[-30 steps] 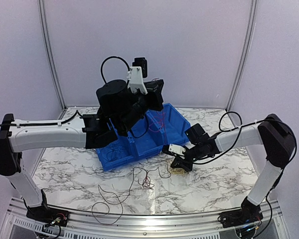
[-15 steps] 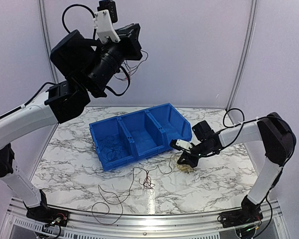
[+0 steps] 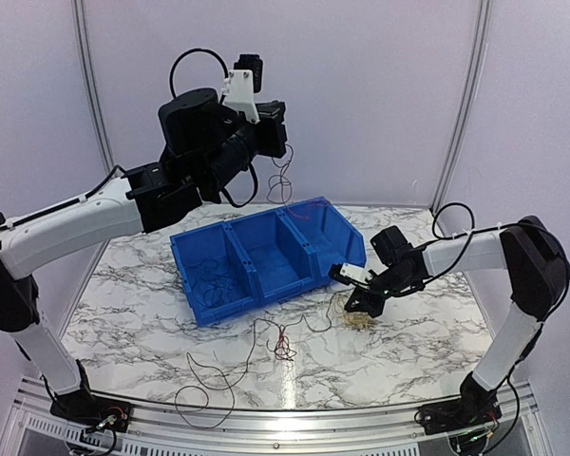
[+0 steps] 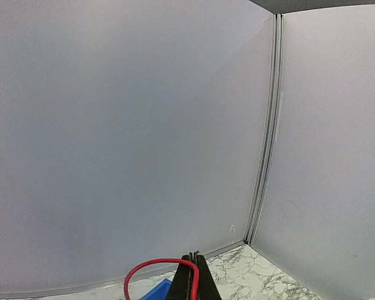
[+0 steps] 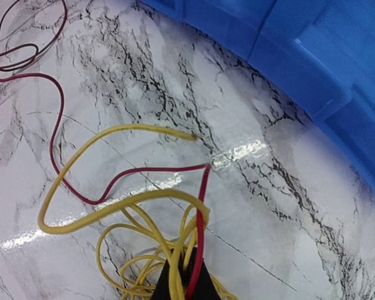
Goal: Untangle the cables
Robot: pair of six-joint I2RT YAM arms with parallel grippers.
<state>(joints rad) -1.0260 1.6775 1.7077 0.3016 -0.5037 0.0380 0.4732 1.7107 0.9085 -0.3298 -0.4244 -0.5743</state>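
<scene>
We see the left gripper (image 3: 281,133) raised high over the blue bin (image 3: 309,249), its jaws pressed together on a red cable (image 4: 162,260), with thin strands dangling below it. The right gripper (image 3: 363,306) sits low at the marble table (image 3: 408,351), pinched tight on a yellow cable bundle (image 5: 165,250) and a red strand (image 5: 201,212). Loose cables (image 3: 266,340) lie on the table in front of the bin, and dark cables (image 3: 214,280) lie in its left compartment. From above, the strands are too fine for us to trace. Each wrist view cuts off its held wires at the frame edge.
</scene>
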